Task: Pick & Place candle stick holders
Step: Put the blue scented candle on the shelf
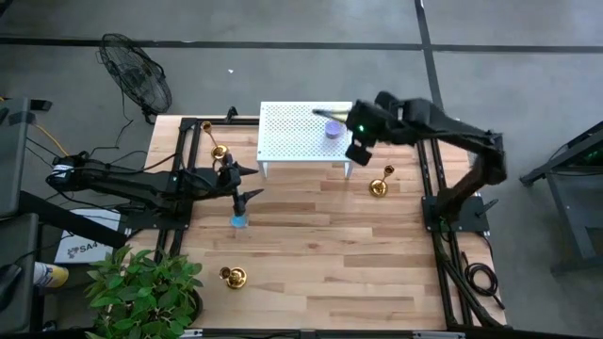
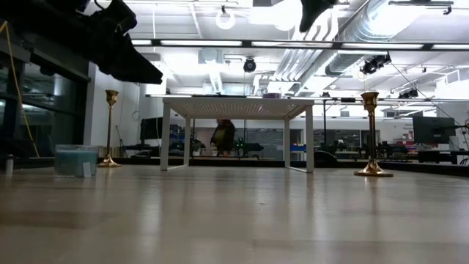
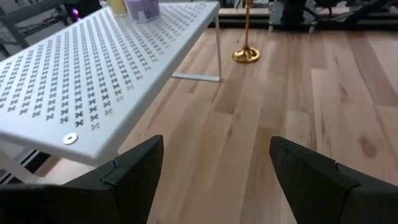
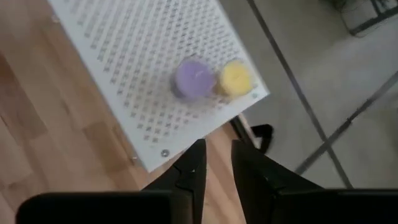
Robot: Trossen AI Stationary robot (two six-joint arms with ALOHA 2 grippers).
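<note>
Three gold candle stick holders stand upright on their round bases on the wooden table: one left of the white perforated shelf (image 1: 219, 149), one right of it (image 1: 380, 185), one near the front left (image 1: 231, 276). My left gripper (image 1: 250, 182) hangs open and empty in front of the shelf's left end, above a blue candle (image 1: 239, 221). My right gripper (image 1: 358, 151) hangs slightly open and empty over the shelf's right near corner, beside a purple candle (image 4: 194, 78) and a yellow candle (image 4: 235, 78) on the shelf.
The white shelf (image 1: 301, 132) stands on thin legs at the table's far middle. In the low view two holders (image 2: 111, 128) (image 2: 372, 132) flank the shelf (image 2: 238, 108), with the blue candle (image 2: 75, 160) at the left. A potted plant (image 1: 141, 292) stands at the table's front left corner and a fan (image 1: 137, 80) stands off the table's left.
</note>
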